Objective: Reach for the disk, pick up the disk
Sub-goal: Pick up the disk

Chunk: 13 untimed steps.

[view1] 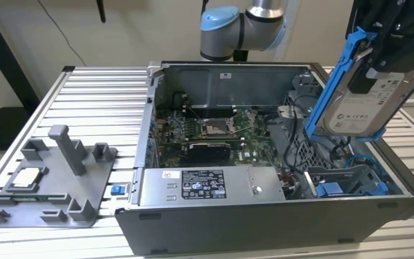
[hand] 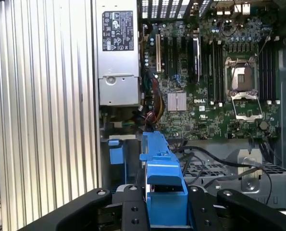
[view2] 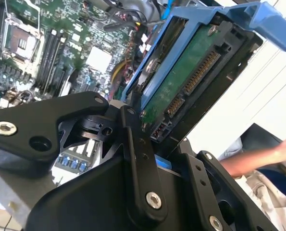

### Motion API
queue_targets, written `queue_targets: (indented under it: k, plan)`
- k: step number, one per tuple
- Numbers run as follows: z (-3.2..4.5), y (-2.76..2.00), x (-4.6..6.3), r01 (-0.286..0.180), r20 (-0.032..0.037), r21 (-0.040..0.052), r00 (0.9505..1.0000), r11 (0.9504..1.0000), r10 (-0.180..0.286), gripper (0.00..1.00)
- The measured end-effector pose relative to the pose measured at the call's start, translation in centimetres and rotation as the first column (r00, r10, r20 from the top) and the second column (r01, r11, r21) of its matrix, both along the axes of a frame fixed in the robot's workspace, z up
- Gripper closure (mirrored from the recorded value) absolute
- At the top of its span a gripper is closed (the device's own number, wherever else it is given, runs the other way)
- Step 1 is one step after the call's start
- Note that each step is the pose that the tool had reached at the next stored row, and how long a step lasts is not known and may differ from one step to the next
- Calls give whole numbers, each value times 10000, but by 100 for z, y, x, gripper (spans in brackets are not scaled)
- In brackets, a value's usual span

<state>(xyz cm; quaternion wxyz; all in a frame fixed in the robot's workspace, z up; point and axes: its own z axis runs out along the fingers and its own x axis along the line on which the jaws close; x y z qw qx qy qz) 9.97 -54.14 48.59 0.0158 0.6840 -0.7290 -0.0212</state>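
Note:
The disk (view1: 358, 100) hangs tilted on edge above the exterior view's right end of the open computer case (view1: 264, 226), clear of the drive bay (view1: 351, 181). Its white label and bright blue frame face the camera. My gripper (view1: 390, 51) comes down from the top right and is shut on the disk's upper part. In the second wrist view the disk's green circuit board (view2: 183, 84) and blue frame sit between my black fingers (view2: 140, 159). The first wrist view has the blue frame edge (hand: 161, 168) clamped between the finger links (hand: 133, 207).
The motherboard (view1: 214, 127) and the power supply (view1: 207, 186) lie in the case. A grey fixture (view1: 49, 183) holding a processor chip (view1: 26, 177) stands on the slatted table (view1: 99, 97), with a small blue bracket (view1: 118, 189) beside it. A person's arm (view2: 258, 159) is nearby.

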Motion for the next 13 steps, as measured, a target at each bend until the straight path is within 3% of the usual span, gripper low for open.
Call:
queue_targets:
  k: [6, 13]
  plan:
    - [-47, -97, 4, 0, 1, -21, 10000, 10000, 0, 100]
    - [-159, -198, 31, 0, 22, -32, 10000, 10000, 0, 100]
